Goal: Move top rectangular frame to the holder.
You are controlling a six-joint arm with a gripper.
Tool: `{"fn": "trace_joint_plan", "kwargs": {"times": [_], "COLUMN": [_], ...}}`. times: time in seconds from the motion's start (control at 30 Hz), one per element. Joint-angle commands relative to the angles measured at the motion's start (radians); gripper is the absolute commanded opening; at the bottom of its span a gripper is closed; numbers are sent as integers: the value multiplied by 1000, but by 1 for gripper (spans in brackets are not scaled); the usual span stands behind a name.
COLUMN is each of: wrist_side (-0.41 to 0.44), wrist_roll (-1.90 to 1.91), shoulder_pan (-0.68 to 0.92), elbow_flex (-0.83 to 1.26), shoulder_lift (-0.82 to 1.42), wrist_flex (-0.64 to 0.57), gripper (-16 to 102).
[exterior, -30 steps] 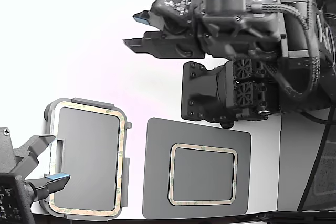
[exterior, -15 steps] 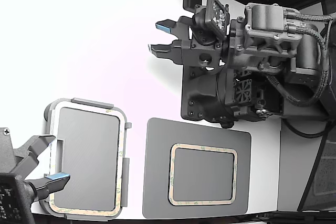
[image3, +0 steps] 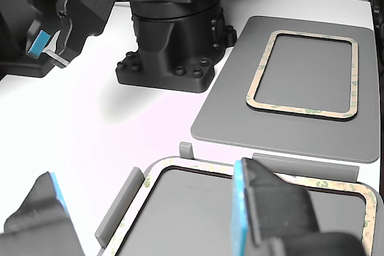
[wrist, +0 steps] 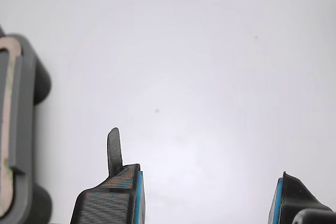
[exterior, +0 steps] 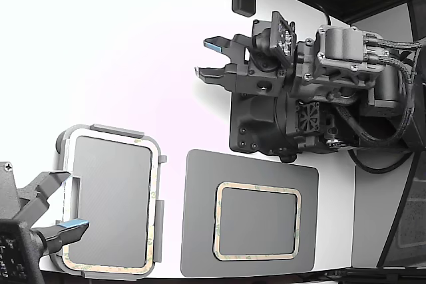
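Since half a second ago the working arm has shifted slightly down and toward the exterior view's right; a second ago it sat much closer to that camera and filled more of the view.

Exterior view, left to right:
- Second arm's claw (exterior: pixel 63 201) at the lower left corner, blue pad on one finger. Its fingers are apart and overlap the holder's left edge. Whether it touches anything cannot be told.
- Holder (exterior: pixel 118 130), light grey with raised tabs, flat on the white worktop (exterior: pixel 100 51).
- Tan-edged frame (exterior: pixel 110 137) lies inside the holder, its border running just within the tabs. The other view shows the same frame seated in the tray under the second arm's fingers.
- Dark grey mat (exterior: pixel 200 231) just beside the holder, a narrow strip of worktop between them.
- Second frame (exterior: pixel 258 186), same tan border with greenish patches, lies flat on the mat, toward its right half.
- Black arm base (exterior: pixel 256 124) stands behind the mat, near its far edge.
- Working claw (exterior: pixel 208 58) is above the base and points toward the exterior view's left over bare worktop, well apart from both frames. Fingers spread wide, nothing between them. The wrist view confirms this: two blue-padded fingers far apart, with only white worktop in the gap. The holder and a sliver of tan frame edge show at that picture's margin.
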Motion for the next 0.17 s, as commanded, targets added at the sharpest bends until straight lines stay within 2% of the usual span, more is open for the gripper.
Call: {"fn": "trace_joint_plan", "kwargs": {"times": [0.0,0.13], "wrist_side": [-6,-6], "wrist_roll": [-6,-6], "shoulder_pan": [-11,-11], "elbow_flex": [-23,-23], "shoulder_lift": [20,20], "wrist_flex": [-8,-8], "gripper": [100,100]}}
